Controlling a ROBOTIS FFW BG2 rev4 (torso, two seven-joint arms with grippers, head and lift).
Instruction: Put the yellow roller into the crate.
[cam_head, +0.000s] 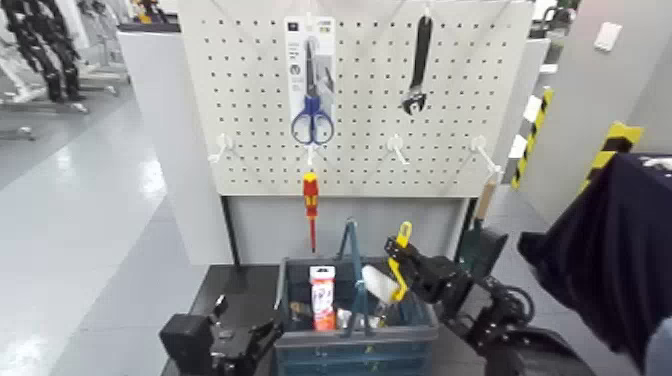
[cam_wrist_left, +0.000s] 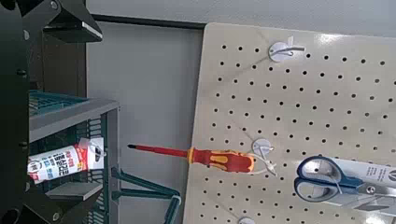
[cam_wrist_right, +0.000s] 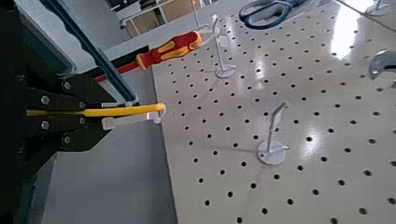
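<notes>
The crate (cam_head: 357, 325) is set at the 6 o'clock edge of the head view, in front of the pegboard (cam_head: 355, 95). On the board, scissors (cam_head: 312, 95) are hung at 12 o'clock, with a wrench (cam_head: 418, 62) at 3 o'clock from them and a screwdriver (cam_head: 311, 205) directly below. The roller (cam_head: 388, 270) is held over the crate's right part by the right gripper (cam_head: 402, 272). The left gripper (cam_head: 240, 340) is placed at the crate's 9 o'clock.

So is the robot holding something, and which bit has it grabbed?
Yes. The right gripper holds the yellow roller by its yellow handle, over the crate. The left gripper holds nothing.
</notes>
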